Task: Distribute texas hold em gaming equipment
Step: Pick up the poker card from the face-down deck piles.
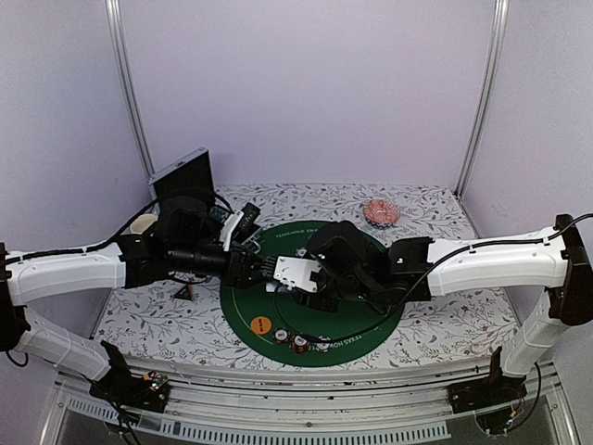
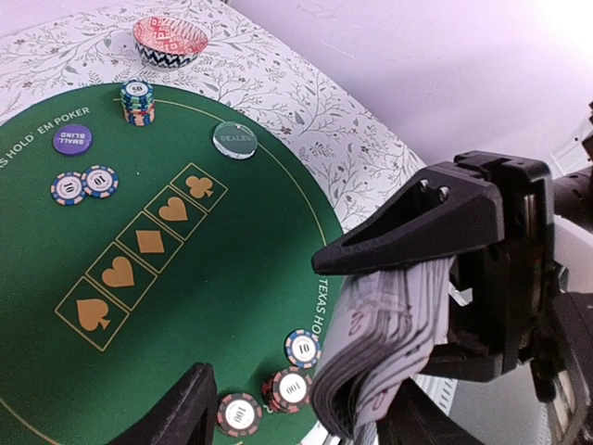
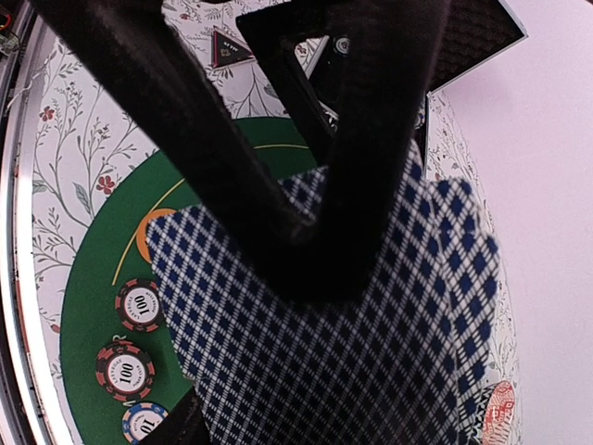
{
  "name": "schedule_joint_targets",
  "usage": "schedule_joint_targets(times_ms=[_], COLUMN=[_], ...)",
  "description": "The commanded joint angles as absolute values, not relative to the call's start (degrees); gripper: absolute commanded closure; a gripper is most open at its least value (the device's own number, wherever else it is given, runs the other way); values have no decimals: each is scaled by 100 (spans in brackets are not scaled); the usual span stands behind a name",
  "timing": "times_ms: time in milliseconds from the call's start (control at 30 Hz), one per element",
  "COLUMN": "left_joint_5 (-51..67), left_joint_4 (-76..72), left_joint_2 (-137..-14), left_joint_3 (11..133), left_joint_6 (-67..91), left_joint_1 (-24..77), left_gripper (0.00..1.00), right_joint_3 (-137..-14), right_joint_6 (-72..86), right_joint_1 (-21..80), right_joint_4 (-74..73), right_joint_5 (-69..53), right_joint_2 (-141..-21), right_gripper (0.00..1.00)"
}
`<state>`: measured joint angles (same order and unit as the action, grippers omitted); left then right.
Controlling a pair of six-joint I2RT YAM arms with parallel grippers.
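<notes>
- From the top camera I see both arms meeting over the middle of the green mat (image 1: 371, 326), which lies on the floral tabletop (image 1: 445, 324).
- My right hand (image 1: 313, 278) is clenched on the deck of cards (image 2: 380, 343). The stack sits edge-on between its black fingers, clear of the mat (the right wrist view shows the backs in a blue diamond pattern).
- My left hand (image 1: 258, 269) is released. Its fingers stand spread, with the deck's near end between them and one finger plainly apart from it.
- In the top view the orange disc (image 1: 260, 324) lies at 7 o'clock on the mat, and the three rim chips (image 1: 299, 341) sit close together at 6 o'clock.
- In the left wrist view the chip stack (image 2: 137, 102) stands at 11 o'clock of the frame. The purple disc (image 2: 72, 139) is just beside it, and the chip pair (image 2: 83, 184) lies flat and touching below that.
- The pale dealer disc (image 2: 234, 140) rests near the mat's edge.
- The pink dish (image 1: 381, 212) sits off the mat at 1 o'clock in the top view.
- The dark triangular marker (image 3: 230, 46) lies on the tabletop, off the mat.
</notes>
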<state>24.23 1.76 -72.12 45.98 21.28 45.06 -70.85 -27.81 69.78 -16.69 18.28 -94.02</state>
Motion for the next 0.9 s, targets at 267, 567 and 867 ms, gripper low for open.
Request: schedule_joint_targets(times_ms=[267, 567, 867], left_joint_5=[2162, 2431, 2153], left_joint_4=[356, 266, 562], left_joint_2=[-6882, -6907, -6751], left_joint_3=[4623, 4623, 4687], left_joint_6=[2021, 2035, 1858], left_joint_1=[4495, 4500, 4455], left_gripper=[39, 33, 25], right_joint_3=[-7133, -7131, -7136], right_joint_6=[-2685, -2672, -2663], right_joint_1=[6915, 6900, 6889], right_joint_4=[-1659, -1661, -1679], right_joint_5=[1784, 1734, 1696], right_joint_2=[-9203, -9211, -9211], right_gripper=[47, 47, 48])
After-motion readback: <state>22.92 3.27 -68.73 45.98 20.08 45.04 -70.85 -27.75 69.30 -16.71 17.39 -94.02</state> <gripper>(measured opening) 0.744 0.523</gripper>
